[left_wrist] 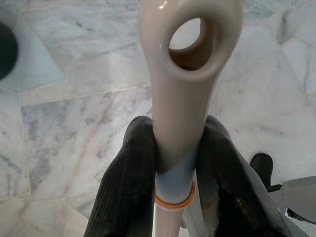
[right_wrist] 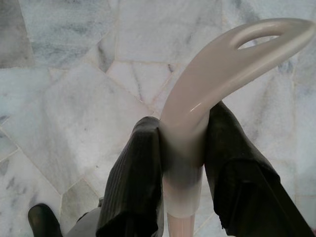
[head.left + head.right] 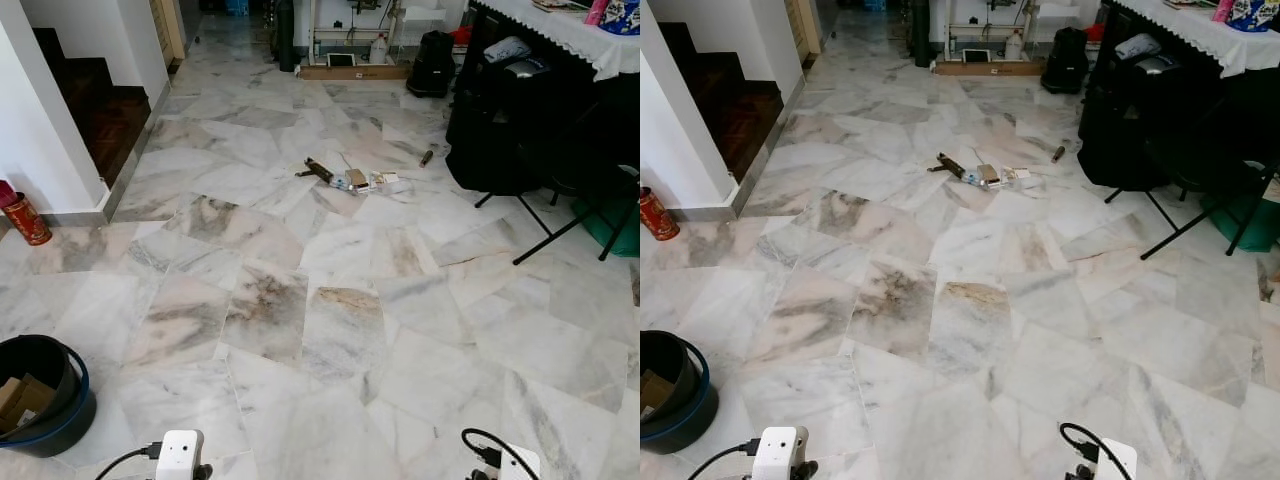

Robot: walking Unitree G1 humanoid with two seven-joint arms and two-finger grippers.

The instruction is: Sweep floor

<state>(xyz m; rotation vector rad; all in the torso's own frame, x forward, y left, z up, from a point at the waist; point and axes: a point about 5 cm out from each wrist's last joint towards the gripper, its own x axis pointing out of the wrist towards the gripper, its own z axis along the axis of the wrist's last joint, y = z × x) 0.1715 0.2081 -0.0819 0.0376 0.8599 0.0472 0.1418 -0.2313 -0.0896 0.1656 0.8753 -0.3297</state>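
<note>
Gripping 2 beige handles, 1 per tool: left tool (image 1: 180,163) & right tool (image 2: 182,163) both clamped tight.

Red can (image 3: 26,219) — black chair (image 3: 540,130).

The left gripper (image 1: 180,197) has 2 long black fingers (image 1: 126,187) with a fine ribbed surface. The right gripper (image 2: 182,192) has the same 2 black ribbed fingers (image 2: 136,187). Each wrist carries a white housing (image 3: 180,452) with a black cable (image 3: 497,445).
</note>
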